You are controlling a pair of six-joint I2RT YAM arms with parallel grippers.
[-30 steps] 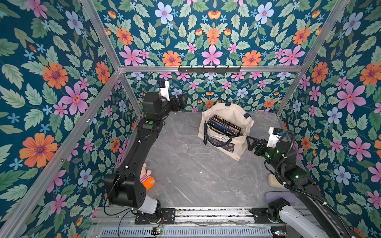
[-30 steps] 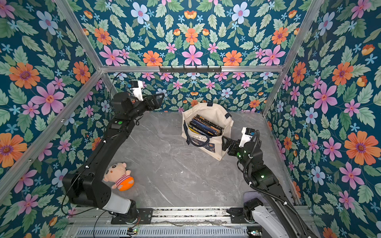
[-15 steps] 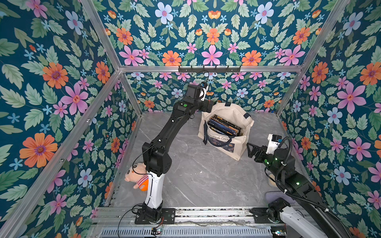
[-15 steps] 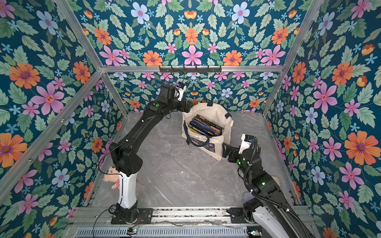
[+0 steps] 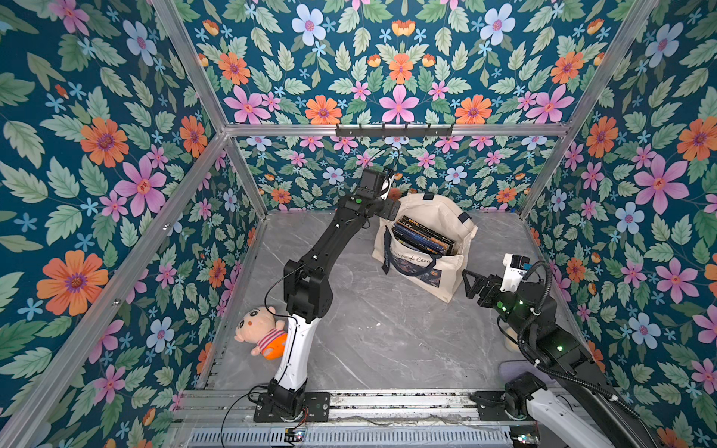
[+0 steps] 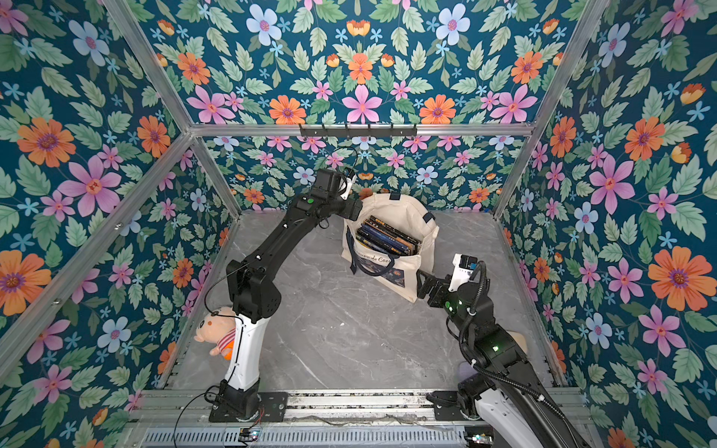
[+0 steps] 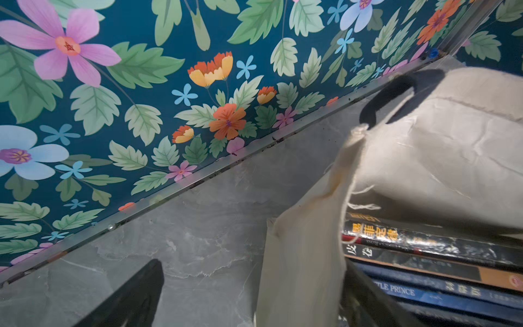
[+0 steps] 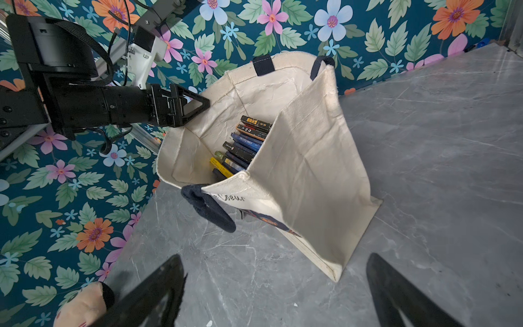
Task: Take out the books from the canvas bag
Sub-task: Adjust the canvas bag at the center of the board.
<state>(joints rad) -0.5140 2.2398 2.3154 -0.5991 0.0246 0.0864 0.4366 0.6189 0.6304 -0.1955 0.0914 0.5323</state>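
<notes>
Cream canvas bag (image 5: 446,279) standing upright toward the back of the grey tabletop (image 5: 368,329), its mouth gaping upward. The books (image 5: 421,236) stand on edge inside it, spines toward the opening, packed in a row. None lies on the tabletop, so the unloading is judged not yet begun.

Left end effector (image 8: 202,103), reaching in from the left, sits at the bag's upper rim with its jaws apart. In the left wrist view one finger (image 7: 135,294) is outside the cloth and the other is inside beside the books, with the side wall running between them. This straddle suggests a pinch on the rim is intended, to keep the soft mouth open or to steady the bag. Whether the cloth is touched cannot be told.

Right end effector (image 5: 467,283), jaws wide and empty, hangs beside the bag's right side, high enough that its camera looks down into the mouth. It appears placed to go in for the books.

Plush doll (image 5: 260,331) lies by the left arm's base, well apart from the bag.
</notes>
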